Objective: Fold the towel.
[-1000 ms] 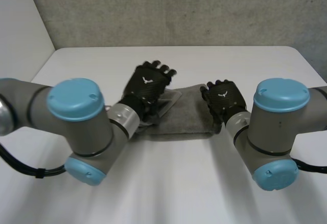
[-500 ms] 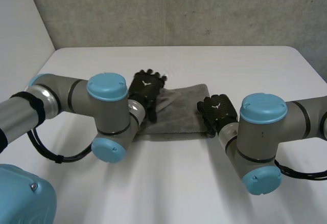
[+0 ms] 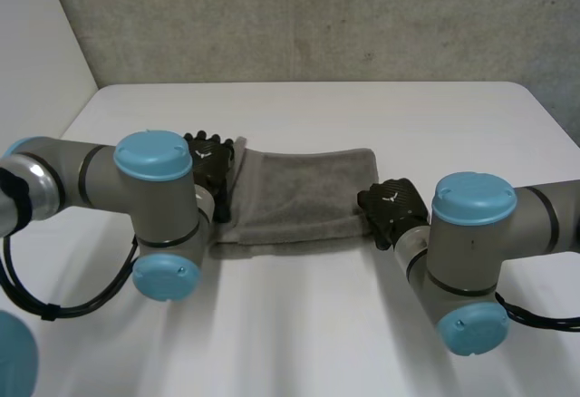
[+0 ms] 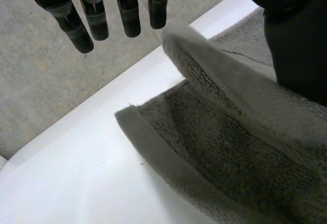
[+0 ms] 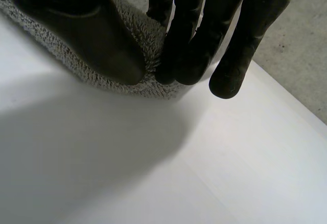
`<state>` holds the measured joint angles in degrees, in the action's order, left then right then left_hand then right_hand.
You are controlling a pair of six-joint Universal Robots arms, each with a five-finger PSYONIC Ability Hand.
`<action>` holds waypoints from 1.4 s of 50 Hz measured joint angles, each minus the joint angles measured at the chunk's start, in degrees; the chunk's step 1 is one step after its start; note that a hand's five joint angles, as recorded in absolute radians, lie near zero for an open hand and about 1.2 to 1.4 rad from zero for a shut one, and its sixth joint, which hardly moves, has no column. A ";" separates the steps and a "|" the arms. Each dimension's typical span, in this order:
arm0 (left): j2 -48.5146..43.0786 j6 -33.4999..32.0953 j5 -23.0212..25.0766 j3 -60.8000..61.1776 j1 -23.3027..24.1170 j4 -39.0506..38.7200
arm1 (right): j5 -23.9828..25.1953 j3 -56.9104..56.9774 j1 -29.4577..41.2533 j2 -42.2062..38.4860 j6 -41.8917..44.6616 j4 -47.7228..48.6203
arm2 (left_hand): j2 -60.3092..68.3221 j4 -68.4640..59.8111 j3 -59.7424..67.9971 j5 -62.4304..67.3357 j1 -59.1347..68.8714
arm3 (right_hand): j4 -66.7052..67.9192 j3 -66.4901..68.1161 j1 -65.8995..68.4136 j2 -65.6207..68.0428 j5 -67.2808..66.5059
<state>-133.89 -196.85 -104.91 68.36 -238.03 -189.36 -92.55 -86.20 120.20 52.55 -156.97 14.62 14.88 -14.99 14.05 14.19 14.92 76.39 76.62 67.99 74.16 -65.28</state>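
Observation:
A grey towel (image 3: pixel 299 193) lies folded in a long band across the middle of the white table (image 3: pixel 317 324). My left hand (image 3: pixel 211 163) is at the towel's left end, fingers (image 4: pixel 127 9) straight and apart from the thumb. There the towel's upper layer (image 4: pixel 230 96) curls up off the lower one, between fingers and thumb, and nothing pinches it. My right hand (image 3: pixel 394 208) is at the towel's right near corner. In the right wrist view its thumb and fingers (image 5: pixel 194 45) are curled together and pinch the towel's edge (image 5: pixel 148 40).
Both arms reach in from the near side, their light-blue elbow caps (image 3: pixel 152 154) (image 3: pixel 474 199) over the table's near half. A grey wall (image 3: pixel 317 16) stands behind the table's far edge. Bare table surface lies beyond the towel.
My left hand slid off the towel's top to its left end. My right hand moved nearer, to the right near corner, and shut its fingers on the edge. The towel now lies longer and flatter.

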 measured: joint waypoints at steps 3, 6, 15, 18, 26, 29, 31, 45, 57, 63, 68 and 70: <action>1.62 0.02 0.02 1.91 0.07 -0.39 | 0.11 -1.29 -0.09 1.43 0.94 -0.47 | 0.00 0.00 0.00 -0.01 0.00 | 0.00 0.00 0.00 0.00 0.00; 3.84 0.05 0.08 4.99 0.35 -0.67 | 0.18 -3.25 -0.80 3.39 3.55 -1.79 | 0.00 0.00 0.00 -0.07 -0.01 | 0.00 0.00 0.00 0.00 0.00; 9.71 0.07 0.20 13.73 1.64 -1.14 | 0.52 -5.74 -5.07 8.96 11.16 -4.01 | -0.01 0.00 0.00 -1.04 0.00 | 0.00 0.00 0.00 0.01 0.00; 11.52 0.10 0.24 15.23 1.79 -1.48 | 0.52 -4.46 -5.58 10.63 13.55 -4.13 | -0.01 0.00 0.00 -1.24 0.00 | 0.00 0.01 0.00 0.01 0.00; 15.66 0.19 0.36 15.97 0.56 -1.81 | 1.39 3.59 0.03 12.10 17.41 -4.46 | -0.01 0.00 -0.01 -1.40 -0.01 | 0.00 0.01 0.00 0.33 0.00; 17.26 0.23 0.39 15.94 -0.15 -1.82 | 2.74 7.34 4.97 10.95 17.75 -4.46 | -0.01 0.00 -0.01 -1.41 -0.02 | 0.00 0.01 -0.01 0.33 0.00; 18.47 0.28 0.37 15.89 -0.62 -1.82 | 4.26 10.14 9.44 8.94 17.91 -4.47 | -0.01 0.00 -0.01 -1.41 -0.04 | 0.00 0.01 -0.01 0.58 0.00; 23.61 0.78 0.57 16.64 -4.90 -1.82 | 6.92 15.07 23.48 -3.31 17.71 -5.32 | -0.01 0.00 -0.01 -1.54 -0.04 | -29.97 -29.95 -24.86 -28.47 29.76; 23.18 0.90 1.55 16.31 -2.86 -2.07 | -3.74 11.18 19.32 7.24 6.01 -5.51 | -0.01 0.00 -0.01 -1.58 -0.05 | -62.37 -63.40 -55.05 -60.61 62.36; 21.69 0.94 2.01 15.97 0.41 -2.13 | -3.32 8.79 15.20 12.07 -3.98 -6.38 | -0.01 0.00 -0.01 -1.56 -0.05 | -62.36 -63.40 -55.06 -60.61 62.36; 19.06 1.02 2.26 16.20 3.17 -2.19 | -0.41 8.84 12.12 11.65 -7.95 -9.10 | -0.01 0.00 -0.01 -1.56 -0.05 | -62.37 -63.40 -55.07 -60.61 62.36; 17.72 1.05 2.32 16.49 3.90 -2.17 | 0.54 9.36 11.28 10.19 -8.55 -10.08 | -0.01 0.00 -0.01 -1.57 -0.05 | -62.37 -63.40 -55.08 -60.61 62.36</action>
<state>-116.17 -195.80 -102.59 84.84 -234.12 -191.53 -92.00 -76.84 131.48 62.75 -165.52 4.54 14.87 -14.99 14.04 12.62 14.87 14.03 13.22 12.91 13.56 -2.93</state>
